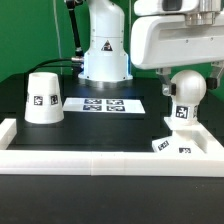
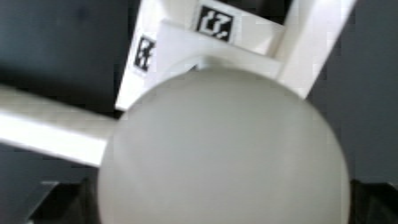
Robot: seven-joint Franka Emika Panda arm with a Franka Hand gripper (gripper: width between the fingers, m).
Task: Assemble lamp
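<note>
Matte white round bulb (image 1: 186,92) on angular base (image 1: 172,146), truncated-cone shade (image 1: 42,98) apart

A robotics lab bench — black table (image 1: 20,95) fenced by a low white rail (image 1: 100,165), a marker board (image 1: 103,103) of printed tags, the white robot (image 1: 105,45) bolted behind.

One shade (image 1: 43,97), one bulb (image 1: 186,95), one base (image 1: 170,146), one marker board (image 1: 103,103).
</note>
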